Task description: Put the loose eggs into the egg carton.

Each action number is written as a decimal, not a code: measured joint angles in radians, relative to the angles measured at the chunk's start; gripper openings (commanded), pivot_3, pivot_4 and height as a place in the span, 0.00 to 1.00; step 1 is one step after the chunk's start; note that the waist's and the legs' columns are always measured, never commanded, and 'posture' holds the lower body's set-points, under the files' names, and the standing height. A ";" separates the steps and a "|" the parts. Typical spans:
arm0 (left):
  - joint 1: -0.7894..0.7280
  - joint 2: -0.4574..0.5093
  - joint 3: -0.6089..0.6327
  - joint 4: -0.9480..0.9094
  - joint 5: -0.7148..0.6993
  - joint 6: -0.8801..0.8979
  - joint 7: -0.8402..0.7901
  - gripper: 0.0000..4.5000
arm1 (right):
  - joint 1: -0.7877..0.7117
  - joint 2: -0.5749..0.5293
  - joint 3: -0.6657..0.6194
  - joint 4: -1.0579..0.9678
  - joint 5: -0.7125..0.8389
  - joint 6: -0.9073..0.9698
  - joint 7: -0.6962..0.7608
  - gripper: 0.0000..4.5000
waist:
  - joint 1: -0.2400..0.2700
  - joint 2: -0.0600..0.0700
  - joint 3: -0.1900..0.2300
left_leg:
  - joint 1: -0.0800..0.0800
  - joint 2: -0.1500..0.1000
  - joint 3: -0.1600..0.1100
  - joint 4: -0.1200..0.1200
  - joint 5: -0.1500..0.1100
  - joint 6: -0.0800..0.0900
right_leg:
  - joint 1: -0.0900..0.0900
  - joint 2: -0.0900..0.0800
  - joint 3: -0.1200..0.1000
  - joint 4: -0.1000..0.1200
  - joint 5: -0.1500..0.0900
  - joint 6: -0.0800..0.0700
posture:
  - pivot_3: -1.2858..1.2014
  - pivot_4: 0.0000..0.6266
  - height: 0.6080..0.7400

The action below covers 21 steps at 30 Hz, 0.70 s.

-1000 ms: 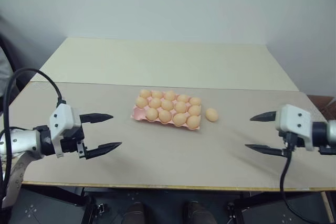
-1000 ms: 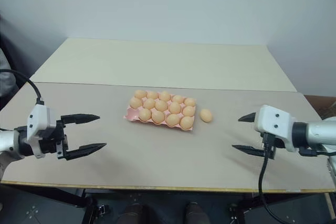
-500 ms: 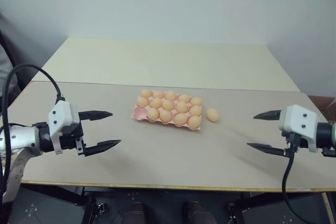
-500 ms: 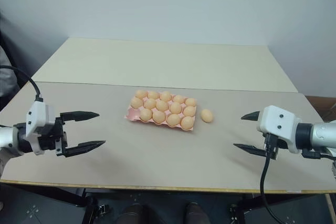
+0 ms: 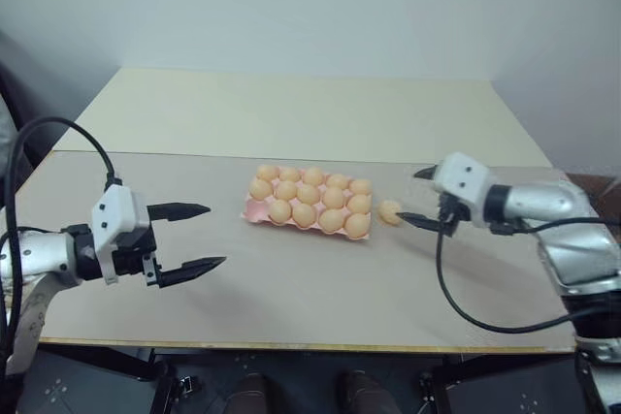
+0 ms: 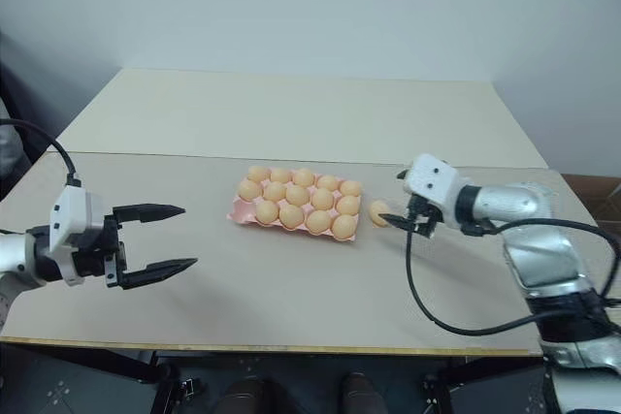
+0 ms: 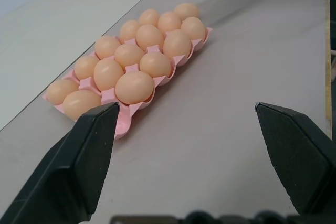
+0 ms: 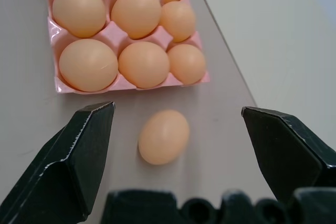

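Currently the egg carton [image 5: 309, 212] is sitting at the centre of the frame on the grey tabletop [image 5: 291, 288], with its cups holding eggs in three rows. One loose egg [image 5: 390, 211] is lying on the tabletop just beside the carton's right end, apart from its pink rim.

The right claw [image 5: 419, 198] is standing released at centre right of the frame, with its two black fingers spread wide. One finger is showing above the loose egg and the other is lying level with the egg, just to its right. In the right wrist view the loose egg [image 8: 164, 136] is lying between the two spread fingers [image 8: 68, 166], with clear tabletop on either side of it, so nothing is being grasped. The egg carton [image 8: 126, 84] is lying just beyond the egg in that view.

The left claw [image 5: 194, 238] is hovering at lower left of the frame, well apart from the carton, released and empty, with its fingers pointing toward the right of the frame. In the left wrist view the carton [image 7: 122, 124] is showing between and beyond its fingers [image 7: 79, 161].

A paler tabletop [image 5: 291, 113] is adjoining the grey one in the upper half of the frame.
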 measured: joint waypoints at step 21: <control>0.064 -0.006 0.023 -0.034 -0.001 -0.003 0.047 1.00 | -0.130 0.147 0.115 0.400 -0.183 -0.114 -0.065 0.54 | -0.001 0.000 0.000 | 0.000 0.000 0.000 0.000 0.000 0.000 | 0.000 0.000 0.000 0.001 0.001 0.000 | 0.52 0.24 1.00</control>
